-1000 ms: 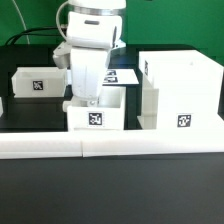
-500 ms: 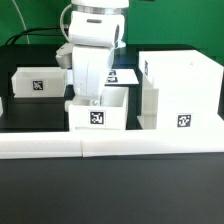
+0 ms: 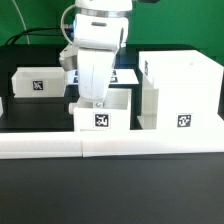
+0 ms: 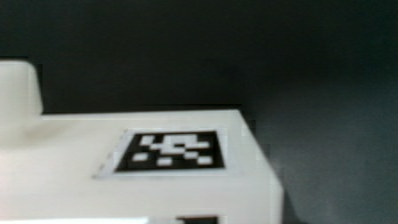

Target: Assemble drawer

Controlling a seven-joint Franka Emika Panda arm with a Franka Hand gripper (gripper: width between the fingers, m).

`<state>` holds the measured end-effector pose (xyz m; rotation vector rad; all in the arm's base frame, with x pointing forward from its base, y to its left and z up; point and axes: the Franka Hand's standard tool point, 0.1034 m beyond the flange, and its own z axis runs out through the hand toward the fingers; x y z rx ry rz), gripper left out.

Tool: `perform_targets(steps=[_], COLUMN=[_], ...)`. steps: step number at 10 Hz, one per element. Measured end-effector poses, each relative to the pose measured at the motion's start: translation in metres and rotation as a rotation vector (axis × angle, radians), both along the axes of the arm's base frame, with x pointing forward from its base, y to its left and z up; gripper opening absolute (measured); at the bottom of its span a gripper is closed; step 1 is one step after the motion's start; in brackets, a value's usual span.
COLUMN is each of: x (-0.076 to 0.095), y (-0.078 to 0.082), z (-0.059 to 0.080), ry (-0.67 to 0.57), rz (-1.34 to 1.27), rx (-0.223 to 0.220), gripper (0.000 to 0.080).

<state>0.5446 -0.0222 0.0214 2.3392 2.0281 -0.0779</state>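
Reaches straight down from the top edge of the exterior view as one white arm (image 3: 95,65), broad at the wrist housing (image 3: 100,28) with a dark band above it, then narrows toward the tool (image 3: 97,100). Holds the tool vertical and low, set slightly toward the exterior view's left of the housing. Shows too little of the fingertips in either view to tell whether closed or parted.

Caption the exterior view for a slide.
Two-finger gripper at the small open white tagged box, beside the taller white tagged drawer housing.
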Motion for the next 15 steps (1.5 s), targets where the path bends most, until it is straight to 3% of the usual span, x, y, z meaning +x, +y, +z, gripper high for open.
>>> perform_targets(steps=[9, 15], x=[0.004, 0.007], y=[0.018, 0.02], z=[0.0, 0.0], ry=[0.042, 0.052], rz=[0.107, 0.113], rx=[-0.009, -0.007], gripper=[0.0041, 0.0041])
